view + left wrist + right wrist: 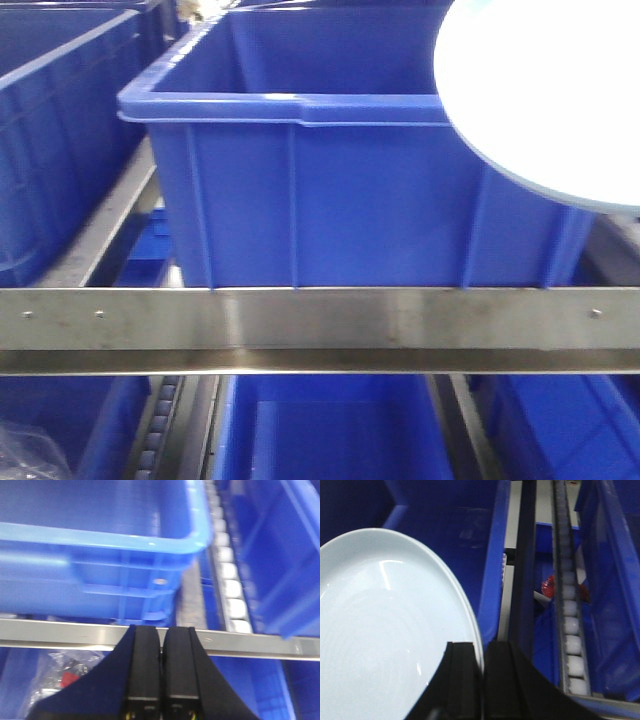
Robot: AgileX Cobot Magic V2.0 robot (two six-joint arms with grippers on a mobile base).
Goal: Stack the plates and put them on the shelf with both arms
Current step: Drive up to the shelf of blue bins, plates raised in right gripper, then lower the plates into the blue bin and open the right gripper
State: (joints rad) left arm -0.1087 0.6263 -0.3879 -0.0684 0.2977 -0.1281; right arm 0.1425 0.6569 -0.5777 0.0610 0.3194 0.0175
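Observation:
A pale blue-white plate [545, 95] hangs at the top right of the front view, over the right end of a large blue bin [330, 200]. In the right wrist view the same plate [385, 630] fills the left side, and my right gripper [483, 652] is shut on its right rim, one finger over the plate's face and one behind it. I can tell only one plate; a second one does not show apart from it. My left gripper [161, 635] is shut and empty, in front of the shelf's metal rail [75, 632]. Neither arm shows in the front view.
The metal shelf rail [320, 325] runs across the front view, with more blue bins [60, 130] left and below. White roller tracks [568, 605] [230, 575] run between bins. A clear bag with red content [65, 677] lies in a lower bin.

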